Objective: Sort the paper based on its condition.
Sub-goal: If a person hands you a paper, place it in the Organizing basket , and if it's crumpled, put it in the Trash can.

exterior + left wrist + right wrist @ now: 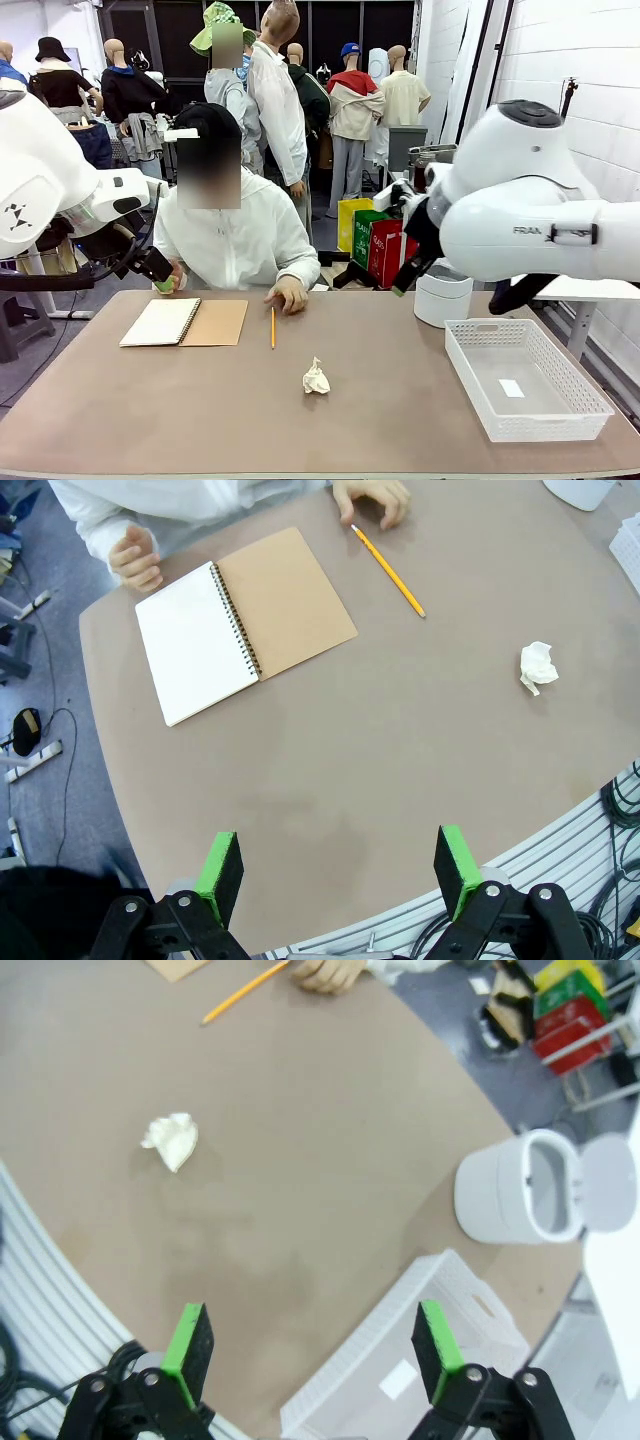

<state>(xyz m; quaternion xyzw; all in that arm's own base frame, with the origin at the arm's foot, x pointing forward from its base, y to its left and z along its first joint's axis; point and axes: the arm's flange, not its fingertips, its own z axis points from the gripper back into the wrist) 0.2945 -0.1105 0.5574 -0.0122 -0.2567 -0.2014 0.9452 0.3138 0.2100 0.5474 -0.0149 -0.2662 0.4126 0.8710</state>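
Observation:
One crumpled ball of white paper (pixel 316 377) lies on the brown table, just right of centre; it also appears in the left wrist view (pixel 538 666) and the right wrist view (pixel 172 1141). My left gripper (pixel 340 865) hangs open high above the table's near left edge, nothing between its green pads. My right gripper (pixel 312 1345) is open too, held high over the near right part of the table between the ball and the white basket (pixel 440 1300). Both grippers are well clear of the paper.
An open spiral notebook (pixel 185 322) with a brown cover lies at the far left, a yellow pencil (pixel 272 327) beside it. The person's hand (pixel 289 294) rests by the pencil. A white basket (pixel 525 378) and a white lidded bin (pixel 443 295) stand at the right.

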